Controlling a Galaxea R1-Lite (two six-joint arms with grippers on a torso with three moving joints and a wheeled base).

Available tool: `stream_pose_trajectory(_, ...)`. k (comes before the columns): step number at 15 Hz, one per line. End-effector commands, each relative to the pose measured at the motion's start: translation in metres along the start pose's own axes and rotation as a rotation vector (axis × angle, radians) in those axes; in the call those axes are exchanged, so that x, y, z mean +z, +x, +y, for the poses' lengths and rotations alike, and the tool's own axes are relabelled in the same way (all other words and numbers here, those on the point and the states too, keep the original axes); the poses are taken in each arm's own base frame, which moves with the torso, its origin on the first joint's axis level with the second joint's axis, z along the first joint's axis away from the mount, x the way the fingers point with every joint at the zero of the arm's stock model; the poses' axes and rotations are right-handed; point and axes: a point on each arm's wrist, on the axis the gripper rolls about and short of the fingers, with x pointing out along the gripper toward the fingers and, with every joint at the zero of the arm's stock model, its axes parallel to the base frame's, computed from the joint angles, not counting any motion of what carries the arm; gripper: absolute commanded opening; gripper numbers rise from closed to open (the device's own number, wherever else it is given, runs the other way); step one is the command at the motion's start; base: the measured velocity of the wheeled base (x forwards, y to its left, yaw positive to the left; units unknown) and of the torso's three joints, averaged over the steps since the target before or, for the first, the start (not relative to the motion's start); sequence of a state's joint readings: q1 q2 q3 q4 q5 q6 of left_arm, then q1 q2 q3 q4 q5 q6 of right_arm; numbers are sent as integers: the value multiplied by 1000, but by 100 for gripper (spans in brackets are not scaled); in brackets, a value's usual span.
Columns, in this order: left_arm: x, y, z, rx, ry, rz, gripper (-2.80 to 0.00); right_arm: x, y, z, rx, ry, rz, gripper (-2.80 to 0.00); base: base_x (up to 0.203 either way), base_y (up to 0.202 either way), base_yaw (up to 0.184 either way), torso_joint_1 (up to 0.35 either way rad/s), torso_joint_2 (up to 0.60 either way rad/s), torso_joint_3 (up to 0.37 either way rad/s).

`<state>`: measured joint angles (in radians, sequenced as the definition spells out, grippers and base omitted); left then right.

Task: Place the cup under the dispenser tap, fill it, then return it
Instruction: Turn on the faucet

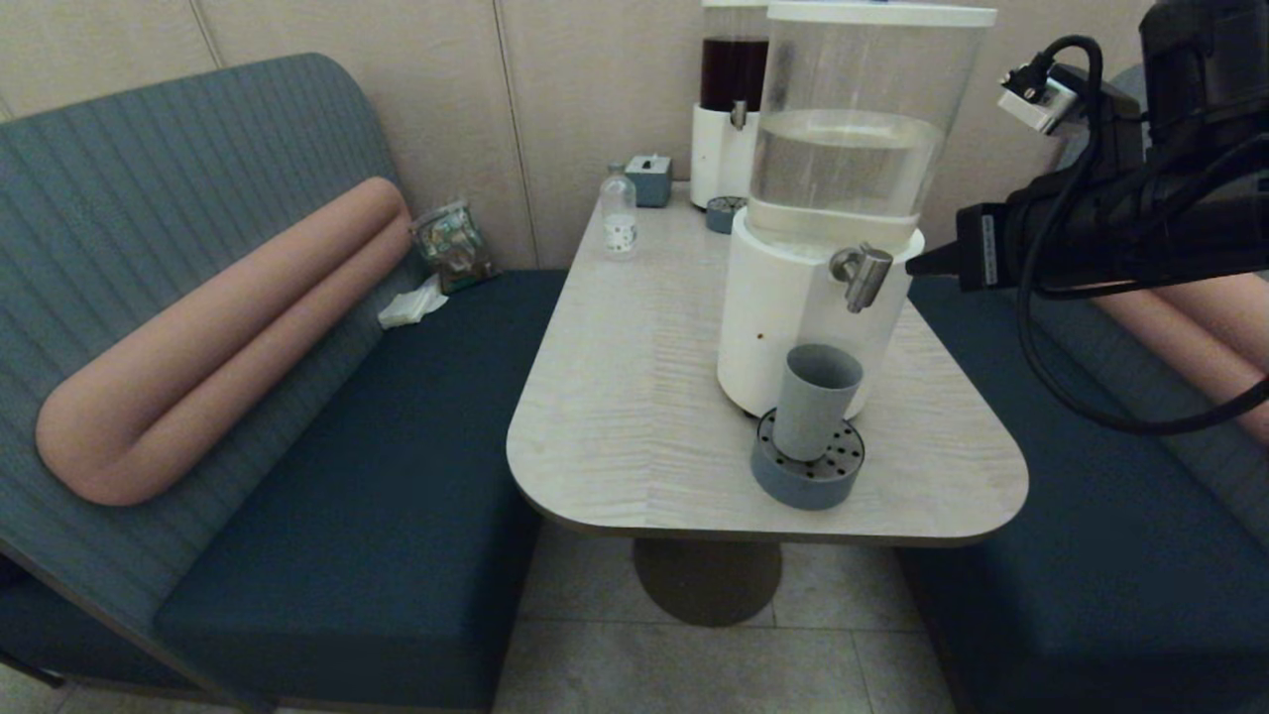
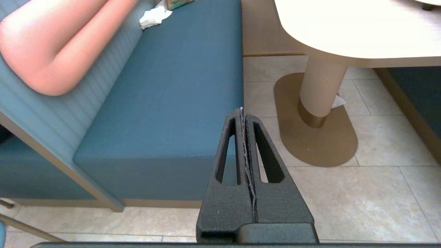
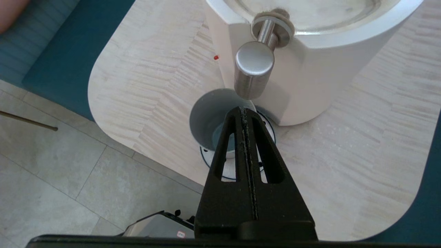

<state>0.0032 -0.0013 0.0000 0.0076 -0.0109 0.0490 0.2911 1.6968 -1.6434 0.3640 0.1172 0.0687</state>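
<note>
The grey-blue cup (image 1: 815,402) stands upright on the round drip tray (image 1: 805,478), directly below the silver dispenser tap (image 1: 861,275) of the clear-water dispenser (image 1: 843,169). My right gripper (image 1: 912,266) is shut and empty, its tip level with the tap and just to its right, not touching it. From the right wrist, the gripper (image 3: 243,109) hangs above the cup (image 3: 210,117) and in front of the tap (image 3: 253,70). I cannot tell if the cup holds water. My left gripper (image 2: 242,111) is shut, parked low over the floor by the bench.
The pale table (image 1: 634,397) also carries a dark-liquid dispenser (image 1: 734,109), a small clear bottle (image 1: 619,213), a small box (image 1: 651,178) and a second drip tray (image 1: 724,213) at the back. Blue benches flank the table; the cup's tray sits near the front edge.
</note>
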Motion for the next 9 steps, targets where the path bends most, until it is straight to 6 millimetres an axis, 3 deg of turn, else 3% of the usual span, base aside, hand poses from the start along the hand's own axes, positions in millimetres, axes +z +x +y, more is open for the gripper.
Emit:
stream_pose_trajectory(1,0,0,0,2,0,0,-280,-1,5,-1,-1,2,11,-280,0,0,0,0,0,0)
stream_pose_trajectory(9,0,0,0,1,0,0,-280,2,8,-4,-8,-3,-15,-280,0,0,0,0,0,0)
